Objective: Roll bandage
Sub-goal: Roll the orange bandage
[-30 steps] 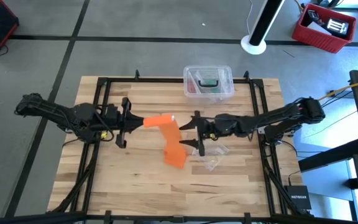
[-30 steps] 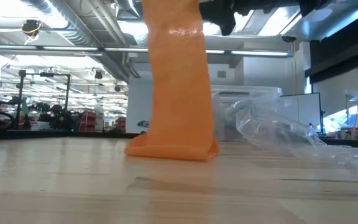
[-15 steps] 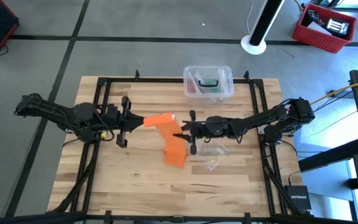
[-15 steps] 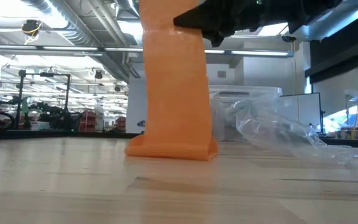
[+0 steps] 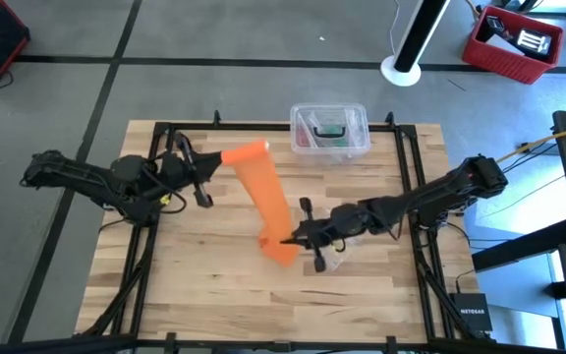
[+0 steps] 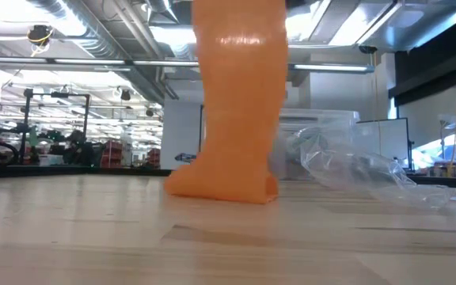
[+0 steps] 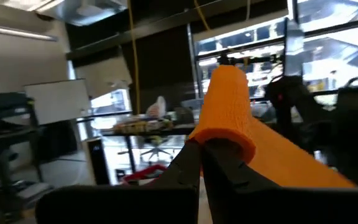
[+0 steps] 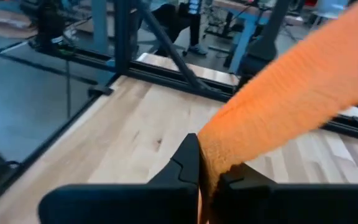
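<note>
Above the wooden table (image 5: 195,265), the orange bandage (image 5: 268,202) is stretching between two pincers: the left gripper (image 5: 207,169) is clamping its raised end, the right gripper (image 5: 298,239) is pinching it partway down.

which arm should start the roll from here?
Right, probably. The right hand is shut on the long orange fabric bandage partway along it, well above the table, while the left hand holds the upper end raised and taut.

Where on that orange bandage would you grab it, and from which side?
It's already pinched in two places: the left gripper holds the raised end of the bandage, the right gripper a spot partway down. A fresh grip probably suits the flat, taut middle span best, closing across its narrow width from the open side.
</note>
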Robot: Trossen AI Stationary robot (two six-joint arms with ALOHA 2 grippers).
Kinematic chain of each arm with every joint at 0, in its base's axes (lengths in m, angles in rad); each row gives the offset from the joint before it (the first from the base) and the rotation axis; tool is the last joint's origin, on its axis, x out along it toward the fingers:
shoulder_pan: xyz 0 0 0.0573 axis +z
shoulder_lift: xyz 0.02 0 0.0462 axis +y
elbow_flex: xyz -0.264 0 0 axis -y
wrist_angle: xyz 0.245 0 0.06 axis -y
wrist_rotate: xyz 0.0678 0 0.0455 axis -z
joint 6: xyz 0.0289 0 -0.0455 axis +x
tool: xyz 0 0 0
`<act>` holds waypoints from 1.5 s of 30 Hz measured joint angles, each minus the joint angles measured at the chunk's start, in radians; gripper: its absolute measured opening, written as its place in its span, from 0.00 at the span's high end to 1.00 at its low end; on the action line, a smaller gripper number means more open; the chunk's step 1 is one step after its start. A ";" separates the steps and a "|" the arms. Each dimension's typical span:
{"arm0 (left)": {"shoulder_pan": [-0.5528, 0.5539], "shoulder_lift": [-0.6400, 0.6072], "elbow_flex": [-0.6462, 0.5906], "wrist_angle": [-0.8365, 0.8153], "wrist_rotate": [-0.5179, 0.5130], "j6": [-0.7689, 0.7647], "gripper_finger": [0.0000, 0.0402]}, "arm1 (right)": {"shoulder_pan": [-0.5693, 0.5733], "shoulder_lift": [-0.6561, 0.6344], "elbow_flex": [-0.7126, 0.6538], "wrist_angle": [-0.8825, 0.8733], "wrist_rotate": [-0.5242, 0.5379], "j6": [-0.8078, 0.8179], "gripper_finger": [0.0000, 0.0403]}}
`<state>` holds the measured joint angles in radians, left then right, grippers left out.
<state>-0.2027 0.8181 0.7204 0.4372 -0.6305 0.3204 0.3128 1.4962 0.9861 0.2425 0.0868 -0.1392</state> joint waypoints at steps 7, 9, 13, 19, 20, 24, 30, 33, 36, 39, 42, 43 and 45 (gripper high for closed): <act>0.008 0.053 0.000 -0.009 -0.033 0.059 1.00 | 0.053 -0.001 0.236 -0.244 -0.008 -0.039 0.99; 0.006 0.086 0.000 -0.010 -0.047 0.064 1.00 | 0.062 -0.001 0.293 -0.286 -0.009 -0.058 0.99; -0.015 0.166 0.000 -0.005 -0.058 0.083 1.00 | 0.061 -0.001 0.379 -0.324 -0.009 -0.060 0.98; -0.084 0.294 0.000 -0.034 -0.141 0.144 1.00 | 0.058 -0.001 0.452 -0.322 0.009 -0.060 0.99; -0.096 0.313 0.000 -0.042 -0.158 0.153 1.00 | 0.058 -0.001 0.463 -0.322 0.009 -0.060 0.99; -0.144 0.384 0.000 -0.054 -0.199 0.166 1.00 | 0.046 -0.001 0.503 -0.322 0.025 -0.061 0.99; -0.224 0.465 0.000 -0.054 -0.219 0.164 1.00 | -0.020 0.000 0.534 -0.330 0.071 -0.040 0.99; -0.259 0.496 0.000 -0.053 -0.229 0.163 1.00 | -0.067 0.000 0.539 -0.328 0.071 -0.013 0.99; -0.296 0.523 0.000 -0.055 -0.233 0.154 1.00 | -0.118 0.000 0.538 -0.345 0.069 0.019 0.99; -0.331 0.541 0.000 -0.049 -0.234 0.155 1.00 | -0.168 0.000 0.538 -0.377 0.069 0.042 0.98; -0.356 0.550 0.000 -0.048 -0.239 0.154 1.00 | -0.216 0.012 0.538 -0.417 0.069 0.068 0.98; -0.364 0.550 0.000 -0.043 -0.242 0.155 1.00 | -0.230 0.018 0.538 -0.437 0.069 0.083 0.98; -0.375 0.550 0.000 -0.030 -0.245 0.159 1.00 | -0.259 0.033 0.533 -0.445 0.068 0.114 0.98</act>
<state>-0.5781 1.3682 0.7208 0.4075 -0.8755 0.4795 0.0540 1.5293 1.5194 -0.2025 0.1543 -0.0250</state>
